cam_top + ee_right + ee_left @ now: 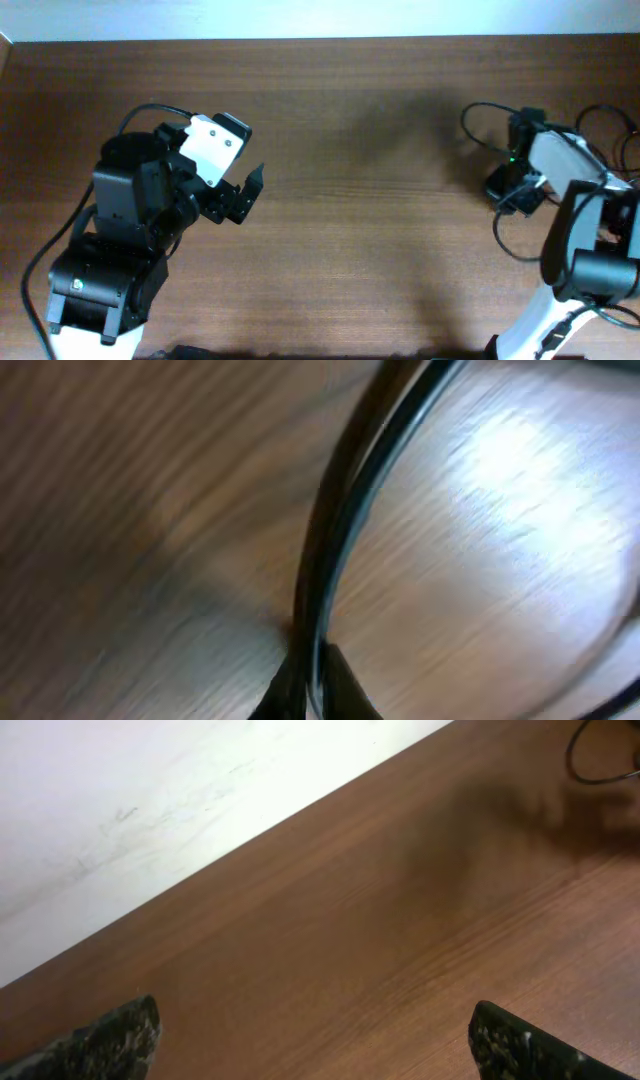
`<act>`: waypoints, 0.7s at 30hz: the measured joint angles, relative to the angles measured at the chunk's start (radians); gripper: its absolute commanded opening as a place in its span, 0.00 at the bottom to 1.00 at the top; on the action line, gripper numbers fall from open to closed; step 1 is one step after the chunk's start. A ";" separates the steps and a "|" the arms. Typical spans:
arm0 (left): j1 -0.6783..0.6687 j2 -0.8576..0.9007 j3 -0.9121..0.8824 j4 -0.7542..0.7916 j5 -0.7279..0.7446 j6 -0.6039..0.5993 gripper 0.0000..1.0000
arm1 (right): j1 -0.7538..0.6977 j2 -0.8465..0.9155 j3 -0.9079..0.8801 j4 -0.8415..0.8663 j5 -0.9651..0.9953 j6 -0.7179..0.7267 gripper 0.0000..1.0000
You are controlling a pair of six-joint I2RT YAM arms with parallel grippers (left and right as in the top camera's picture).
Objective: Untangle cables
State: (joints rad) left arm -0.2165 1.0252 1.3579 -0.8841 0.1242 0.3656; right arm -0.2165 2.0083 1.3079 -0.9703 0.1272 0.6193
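Note:
Thin black cables (pixel 467 126) loop loosely on the wooden table at the far right, around my right arm. My right gripper (pixel 507 190) is down among them. In the right wrist view its fingers (pixel 312 657) are pressed together on one black cable (pixel 345 520), which runs up and to the right over the table; the view is blurred. My left gripper (pixel 246 196) hovers open and empty over bare table at the left, far from the cables. In the left wrist view its fingers (pixel 320 1050) are wide apart, and a cable loop (pixel 590 770) shows at the top right corner.
The wooden table (pixel 360 200) ends at a white wall (pixel 150 810) along its far edge. More thin loops (pixel 612 118) lie at the far right edge behind my right arm. A black cable hangs by the left arm's base.

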 measured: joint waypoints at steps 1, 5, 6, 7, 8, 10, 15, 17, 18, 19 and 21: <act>0.000 0.000 0.000 -0.002 0.000 0.000 0.99 | -0.049 0.003 0.007 -0.009 0.000 -0.024 0.04; 0.000 0.000 0.000 -0.003 0.000 0.000 0.99 | -0.431 0.029 0.053 -0.039 -0.079 -0.077 0.04; 0.000 0.000 0.000 -0.008 0.000 0.000 0.99 | -0.502 0.030 0.054 -0.032 -0.119 -0.082 0.04; 0.000 0.000 0.000 -0.014 0.000 0.000 0.99 | -0.556 0.030 0.054 -0.026 -0.166 -0.082 0.04; 0.000 0.000 0.000 -0.014 0.000 0.000 0.99 | -0.619 0.031 0.054 -0.015 -0.227 -0.101 0.04; 0.000 0.000 0.000 -0.016 0.000 0.000 0.99 | -0.686 0.034 0.054 -0.011 -0.273 -0.111 0.16; 0.000 0.000 0.000 -0.018 0.000 0.000 0.99 | -0.650 0.048 0.083 -0.051 -0.477 -0.248 0.37; 0.000 0.000 0.000 -0.020 0.000 0.000 0.99 | -0.559 0.062 0.198 -0.208 -0.375 -0.240 0.38; 0.000 0.000 0.000 -0.018 0.000 0.000 0.99 | -0.507 0.063 0.280 -0.258 -0.295 -0.220 0.38; 0.000 0.000 0.000 -0.019 0.000 0.000 0.99 | -0.475 0.069 0.353 -0.333 -0.213 -0.189 0.38; 0.000 0.000 0.001 -0.020 0.000 0.000 0.99 | -0.474 0.068 0.451 -0.410 -0.131 -0.156 0.40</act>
State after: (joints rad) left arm -0.2165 1.0248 1.3586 -0.9043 0.1246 0.3660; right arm -0.6903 2.0762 1.7592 -1.3804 -0.0036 0.4637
